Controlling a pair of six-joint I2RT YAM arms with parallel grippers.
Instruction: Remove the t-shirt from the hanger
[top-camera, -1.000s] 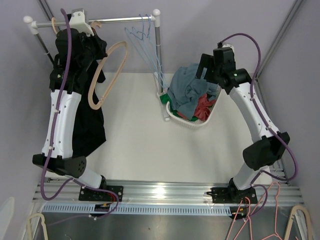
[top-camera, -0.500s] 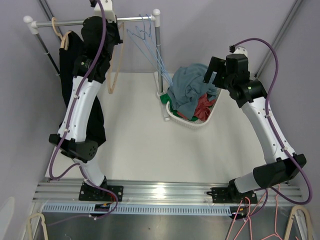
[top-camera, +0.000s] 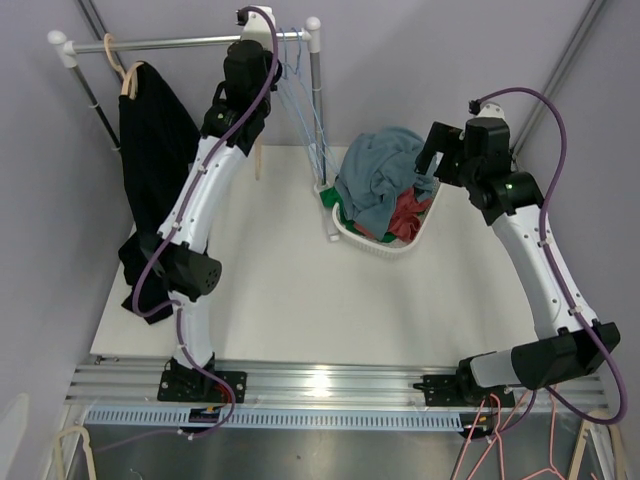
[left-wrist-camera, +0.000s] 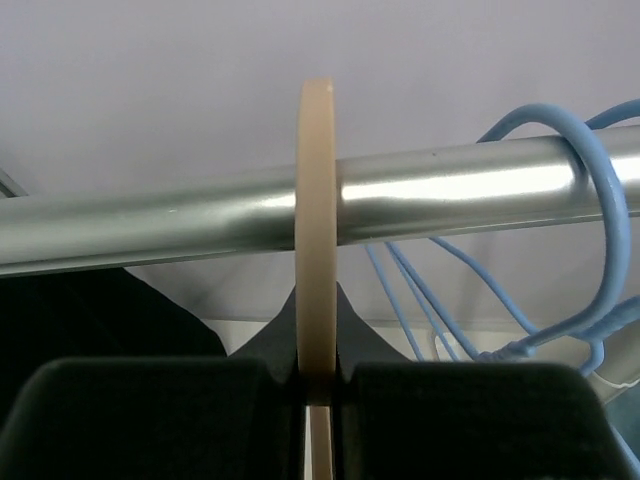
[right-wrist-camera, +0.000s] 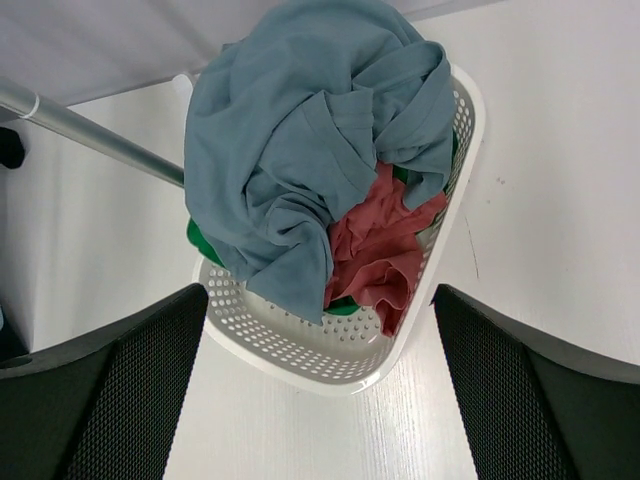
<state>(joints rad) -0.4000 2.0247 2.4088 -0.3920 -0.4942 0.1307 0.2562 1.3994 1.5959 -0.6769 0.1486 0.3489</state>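
Left arm has swung from the 10 o'clock corner up to 12 o'clock on the rail (left-wrist-camera: 450, 195). The left fingers (left-wrist-camera: 296, 400) are clamped tight on a bare wooden hanger (left-wrist-camera: 317, 200), its hook now over the rail beside the blue hangers (left-wrist-camera: 600, 200).

The black t-shirt (top-camera: 150, 150) is off that hanger and hangs at 10 o'clock, its hem pooled at the worktop (top-camera: 300, 290) edge. Removal looks done.

The right fingers (top-camera: 437, 165) are spread wide and empty above the basket (right-wrist-camera: 300, 355).

You see the tan hanger (left-wrist-camera: 318, 200) only edge-on; at 6 o'clock it disappears between the pads of the left gripper (left-wrist-camera: 318, 385). The rail (left-wrist-camera: 450, 195) is cropped at both sides.
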